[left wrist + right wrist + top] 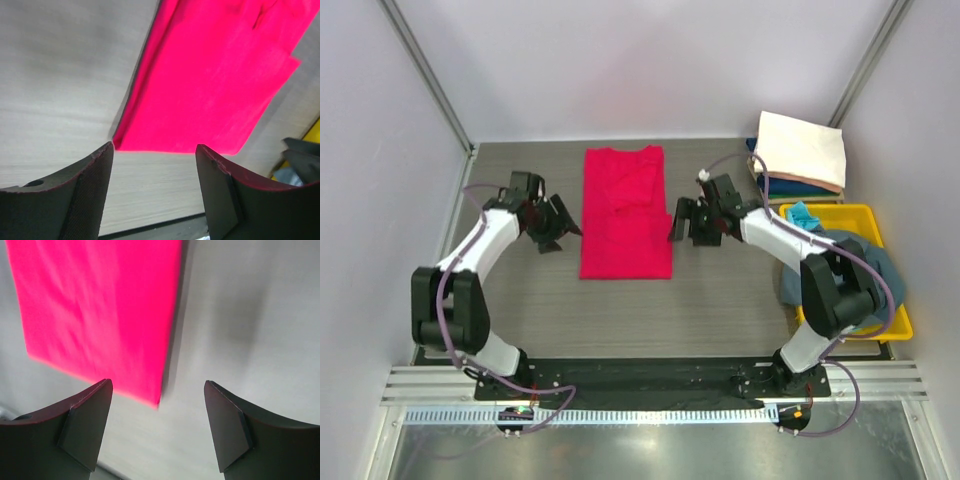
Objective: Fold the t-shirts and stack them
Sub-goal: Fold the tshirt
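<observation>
**Supervisor:** Report the position of the workpiece.

**Operator:** On my overhead view the crimson-pink t-shirt (625, 215) lies flat on the table (720, 300), at 12 o'clock from the table's middle. It forms a tall, narrow rectangle with its collar end toward 12 o'clock. Overlapping layers show near its middle, and one corner juts out slightly on its 3 o'clock edge.

**Supervisor:** State of the left gripper.

**Operator:** The left gripper (563, 228) sits just beside the shirt's 9 o'clock edge. Its jaws stand spread and hold nothing. On my left wrist view the two fingers (90, 190) frame bare table, with the shirt's near corner beyond their tips.

**Supervisor:** And the right gripper?

**Operator:** The right gripper (677, 222) is at the shirt's 3 o'clock edge, also spread and empty. On my right wrist view a shirt corner lies ahead of the left-hand finger (85, 430). I cannot tell whether either gripper touches the cloth.

**Supervisor:** Remaining garments.

**Operator:** At 2 o'clock, a folded cream-white t-shirt (802, 150) rests on a navy t-shirt (800, 188). At 3 o'clock, the yellow tray (850, 212) holds a teal t-shirt (804, 216) and a crumpled slate blue-grey t-shirt (865, 262). The right arm hides part of the blue-grey shirt.
</observation>
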{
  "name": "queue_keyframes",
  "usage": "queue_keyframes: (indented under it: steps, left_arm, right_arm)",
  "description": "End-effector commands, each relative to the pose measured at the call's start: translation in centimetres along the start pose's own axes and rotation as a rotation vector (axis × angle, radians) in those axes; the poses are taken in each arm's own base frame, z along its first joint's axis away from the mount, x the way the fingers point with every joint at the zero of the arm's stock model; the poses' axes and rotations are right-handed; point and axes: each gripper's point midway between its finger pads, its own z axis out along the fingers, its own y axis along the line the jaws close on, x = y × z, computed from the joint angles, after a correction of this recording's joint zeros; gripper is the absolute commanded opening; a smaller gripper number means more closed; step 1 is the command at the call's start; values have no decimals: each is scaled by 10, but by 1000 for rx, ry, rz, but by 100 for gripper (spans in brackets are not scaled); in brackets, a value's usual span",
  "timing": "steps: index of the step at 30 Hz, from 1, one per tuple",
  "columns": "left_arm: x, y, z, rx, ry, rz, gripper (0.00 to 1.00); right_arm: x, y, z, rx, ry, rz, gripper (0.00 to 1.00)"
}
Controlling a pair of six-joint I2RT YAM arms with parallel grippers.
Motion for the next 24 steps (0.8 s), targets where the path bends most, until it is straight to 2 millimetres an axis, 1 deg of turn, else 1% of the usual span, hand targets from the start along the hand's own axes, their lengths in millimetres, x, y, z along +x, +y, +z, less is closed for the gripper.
queue_keyframes:
  steps: [1, 2, 3, 4, 5, 6, 7, 8, 10, 11, 13, 14, 15, 16, 17, 20, 21, 22, 24]
  left_arm:
    - [15, -1, -1, 89, -57, 1, 67]
    - [19, -2, 0, 111, -65, 6, 66]
    - [35, 11, 7, 94, -40, -4, 66]
    - [38, 11, 4, 109, -53, -8, 66]
    - [42, 12, 7, 122, -59, -7, 66]
    - [52, 22, 13, 113, -43, -17, 65]
    - [57, 23, 15, 123, -38, -21, 65]
    - [56, 22, 16, 139, -53, -27, 65]
    - [63, 28, 21, 136, -40, -32, 65]
    - [64, 30, 24, 135, -34, -31, 65]
    - [67, 33, 29, 128, -31, -27, 65]
    - [69, 36, 32, 130, -25, -26, 65]
    - [72, 38, 35, 123, -16, -31, 65]
    - [73, 40, 37, 121, -11, -35, 65]
    - [74, 42, 39, 120, -12, -36, 65]
    - [77, 45, 44, 121, -11, -38, 65]
    - [77, 45, 46, 123, -11, -39, 64]
    - [79, 45, 48, 125, 2, -45, 61]
    - [79, 43, 51, 136, 9, -46, 59]
  right_arm:
    - [32, 28, -9, -167, 10, 55, 80]
    - [52, 21, -5, -160, 41, 69, 79]
    - [60, 23, -5, -168, 49, 77, 79]
    - [62, 26, -5, -181, 38, 75, 79]
    - [73, 22, -2, -176, 56, 85, 78]
    - [77, 22, 0, -180, 62, 94, 77]
    - [79, 22, 5, -188, 61, 97, 76]
    - [83, 19, 9, -185, 70, 103, 75]
    - [85, 17, 16, -185, 72, 101, 72]
    - [88, 12, 22, -168, 83, 104, 71]
    - [87, 11, 28, -170, 81, 103, 65]
    - [91, 10, 33, -169, 97, 107, 63]
    - [92, 11, 35, -171, 106, 107, 53]
    - [94, 9, 38, -167, 116, 114, 49]
    - [90, 12, 40, -182, 100, 111, 46]
    - [93, 10, 43, -180, 106, 111, 37]
    - [93, 9, 44, -178, 106, 110, 33]
    - [93, 9, 45, -179, 107, 108, 31]
    - [93, 9, 46, -179, 110, 106, 28]
